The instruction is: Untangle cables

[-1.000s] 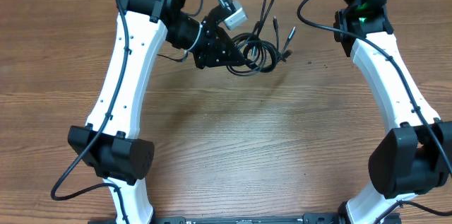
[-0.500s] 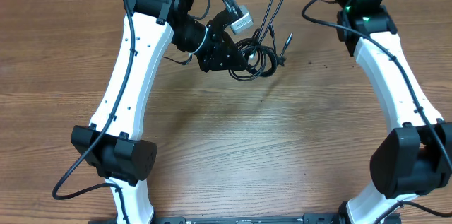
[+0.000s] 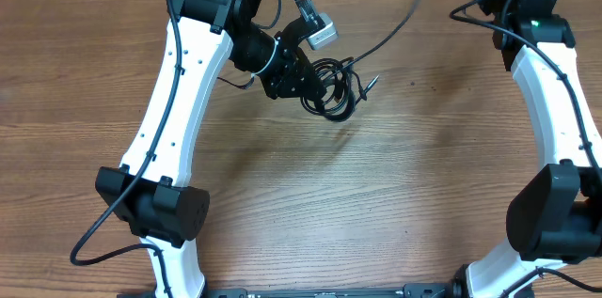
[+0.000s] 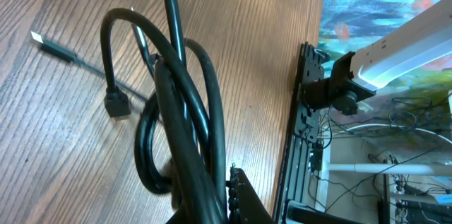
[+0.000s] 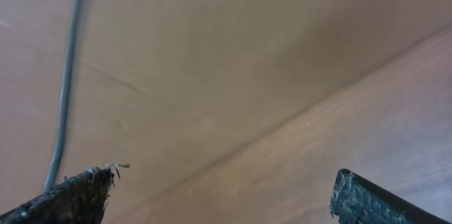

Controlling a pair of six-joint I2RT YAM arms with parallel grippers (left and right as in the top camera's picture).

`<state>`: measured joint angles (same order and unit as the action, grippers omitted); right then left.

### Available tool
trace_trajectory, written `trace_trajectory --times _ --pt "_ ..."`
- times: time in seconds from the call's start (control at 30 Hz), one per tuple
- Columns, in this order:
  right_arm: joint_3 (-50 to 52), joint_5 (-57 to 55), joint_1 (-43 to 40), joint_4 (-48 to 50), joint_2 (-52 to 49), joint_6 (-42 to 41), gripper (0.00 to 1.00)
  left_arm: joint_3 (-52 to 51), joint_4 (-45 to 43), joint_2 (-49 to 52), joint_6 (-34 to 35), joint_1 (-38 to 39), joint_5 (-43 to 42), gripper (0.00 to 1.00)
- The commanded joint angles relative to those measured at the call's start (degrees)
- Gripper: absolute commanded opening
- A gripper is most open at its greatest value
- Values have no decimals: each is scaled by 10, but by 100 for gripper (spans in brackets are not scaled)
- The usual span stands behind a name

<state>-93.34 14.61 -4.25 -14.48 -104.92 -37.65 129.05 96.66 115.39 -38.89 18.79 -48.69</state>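
1. Left tool [image 3: 301, 80]: pressed together, pinching the cables [image 3: 331, 89] at the near side of the bundle. We see no change in this grip over the last second.
2. Right tool [image 5: 222, 197]: fingers now spread wide, with nothing between them. A moment ago it was closed on strands drawn toward the far edge, so we read this as a release.
3. The right arm has swung further toward the far right corner, away from the knot.
4. Cables: a compact coil held above the tabletop [image 3: 376, 185], far centre, touching the left tool.
5. One long strand [image 3: 393, 27] now trails slack from the coil to the far edge. In the right wrist view a blurred cord passes beside one fingertip, ungripped.
6. A plug end [image 3: 373, 80] hangs free just right of the coil.
7. Our judgement: some length has been drawn out, but the coil is still wound. The right tool likely needs a fresh hold on a loose end.
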Motion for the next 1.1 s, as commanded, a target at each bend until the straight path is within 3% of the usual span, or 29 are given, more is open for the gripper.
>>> trace_trajectory --times 0.0,0.23,0.37,0.4,0.57,0.67,0.77,0.93,1.07 --pt "-13 43 5 -57 24 2 100 4 1 -13 8 4 -18 4" --pt "-13 99 5 -252 24 6 100 4 0 -13 34 3 -39 4" --pt "-13 160 5 -361 24 121 100 4 -15 -13 81 0 -33 4" --pt "-13 162 8 -391 24 150 100 4 -38 -13 144 -8 -32 4" --pt "-13 185 38 -440 28 231 100 4 -106 -13 320 -49 -32 4" --pt "-13 192 69 -446 32 264 100 4 -134 -13 393 -72 -28 4" --pt "-13 191 113 -443 33 278 100 4 -142 -13 480 -92 24 4" --pt "-13 189 195 -411 33 277 100 4 -119 -13 685 -118 160 5" --pt "-13 189 255 -379 33 304 100 4 -94 -13 773 -121 211 4"
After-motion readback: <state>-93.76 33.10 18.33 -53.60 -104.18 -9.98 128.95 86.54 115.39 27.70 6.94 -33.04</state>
